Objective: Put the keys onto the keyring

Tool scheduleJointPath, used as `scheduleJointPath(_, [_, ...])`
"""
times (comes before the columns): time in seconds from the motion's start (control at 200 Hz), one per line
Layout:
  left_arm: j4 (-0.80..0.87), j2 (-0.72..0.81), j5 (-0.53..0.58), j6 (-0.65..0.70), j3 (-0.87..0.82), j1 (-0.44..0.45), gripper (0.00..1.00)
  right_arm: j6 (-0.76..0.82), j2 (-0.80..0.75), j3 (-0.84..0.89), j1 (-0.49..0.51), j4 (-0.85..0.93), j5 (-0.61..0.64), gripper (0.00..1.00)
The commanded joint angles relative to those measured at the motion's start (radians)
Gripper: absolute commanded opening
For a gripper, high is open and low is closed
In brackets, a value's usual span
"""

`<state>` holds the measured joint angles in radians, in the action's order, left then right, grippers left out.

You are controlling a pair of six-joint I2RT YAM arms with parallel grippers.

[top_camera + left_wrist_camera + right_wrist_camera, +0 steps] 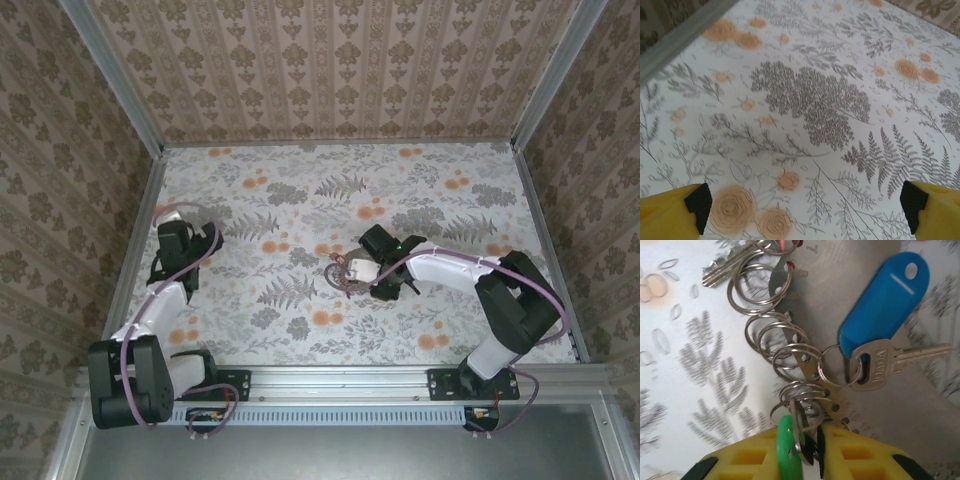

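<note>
The keyring (827, 300) is a grey metal band with numbered holes, and several small split rings (772, 335) hang from it. A silver key (880, 362) with a blue tag (885, 302) hangs on one ring. A plain key (725, 267) lies at the top left, and a bit of red (785, 244) shows at the top edge. My right gripper (807, 457) is opening around a key with a green head (787, 450), right against the band's lower rings. From above, the right gripper (352, 272) meets the keyring (336, 276) at mid-table. My left gripper (805, 212) is wide open over bare table, far left (190, 222).
The table (300, 200) has a floral cover and is walled on three sides by patterned panels. A metal rail (685, 25) runs along the left edge close to the left gripper. Open table lies between the two arms and behind the keyring.
</note>
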<state>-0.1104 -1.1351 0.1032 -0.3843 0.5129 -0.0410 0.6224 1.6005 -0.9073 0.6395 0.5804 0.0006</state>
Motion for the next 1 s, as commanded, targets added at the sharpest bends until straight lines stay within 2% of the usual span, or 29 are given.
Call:
scheduleJointPath(0.0, [-0.033,-0.006,0.077,0.134,0.014,-0.007,1.0,-0.138,-0.074,0.013,0.002,0.163,-0.106,0.26])
scheduleJointPath(0.13, [-0.074,-0.025,0.074,0.16,-0.007,-0.005,1.0,-0.186,-0.103,0.017,-0.002,0.226,-0.21,0.4])
scheduleJointPath(0.235, [-0.099,-0.045,0.074,0.168,-0.016,-0.005,1.0,-0.181,-0.163,0.018,-0.026,0.246,-0.409,0.48])
scheduleJointPath(0.285, [-0.126,-0.051,0.068,0.173,-0.027,-0.006,1.0,-0.151,-0.219,0.013,-0.032,0.257,-0.479,0.59])
scheduleJointPath(0.315, [-0.14,-0.056,0.062,0.175,-0.03,-0.005,1.0,-0.137,-0.265,0.009,-0.033,0.255,-0.51,0.74])
scheduleJointPath(0.355, [-0.153,-0.063,0.052,0.181,-0.031,-0.005,1.0,-0.119,-0.328,0.002,-0.037,0.245,-0.542,0.85])
scheduleJointPath(0.47, [-0.167,-0.096,0.051,0.22,-0.008,0.007,1.0,-0.148,-0.511,-0.019,-0.089,0.112,-0.559,0.88])
scheduleJointPath(0.49, [-0.172,-0.1,0.058,0.234,-0.003,0.016,1.0,-0.158,-0.542,-0.018,-0.102,0.075,-0.548,0.89])
scheduleJointPath(0.51, [-0.176,-0.104,0.069,0.248,0.001,0.027,1.0,-0.169,-0.575,-0.012,-0.113,0.033,-0.528,0.98])
scheduleJointPath(0.525, [-0.181,-0.109,0.076,0.258,0.002,0.036,1.0,-0.181,-0.602,-0.006,-0.122,-0.006,-0.508,0.99])
scheduleJointPath(0.69, [-0.218,-0.136,0.128,0.404,0.012,0.142,1.0,-0.28,-0.845,0.15,-0.192,-0.466,-0.11,1.0])
scheduleJointPath(0.825, [-0.43,-0.147,0.151,0.472,-0.086,0.201,1.0,-0.284,-0.973,0.335,-0.226,-0.76,0.229,0.99])
scheduleJointPath(0.92, [-0.564,-0.191,0.126,0.497,-0.135,0.21,1.0,-0.307,-1.01,0.451,-0.267,-0.875,0.341,0.99])
scheduleJointPath(0.995, [-0.627,-0.216,0.093,0.535,-0.141,0.217,1.0,-0.368,-1.015,0.537,-0.319,-0.934,0.363,1.0])
